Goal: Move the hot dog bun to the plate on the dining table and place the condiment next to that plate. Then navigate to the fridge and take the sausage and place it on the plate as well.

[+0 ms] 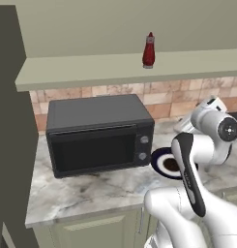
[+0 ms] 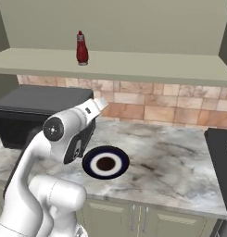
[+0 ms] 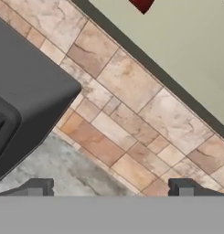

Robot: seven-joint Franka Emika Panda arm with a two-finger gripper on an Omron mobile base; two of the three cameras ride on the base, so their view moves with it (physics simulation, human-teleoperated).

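Red condiment (image 1: 148, 50) stands upright on the pale shelf (image 1: 91, 70), above the tan tiled backsplash (image 2: 170, 109). Below, the marble counter (image 2: 179, 157) carries a black microwave (image 1: 98, 133) and a dark blue plate (image 2: 105, 163) beside it. Gripper (image 3: 111, 188) faces the backsplash, jaws spread wide, nothing between them.

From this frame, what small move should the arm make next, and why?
Probably raise the open tool toward the condiment. The red bottle stands upright on the shelf above the microwave, while the tool sits low, facing the tiled backsplash, holding nothing. The bun isn't identifiable here, so the bottle looks like the nearest target.
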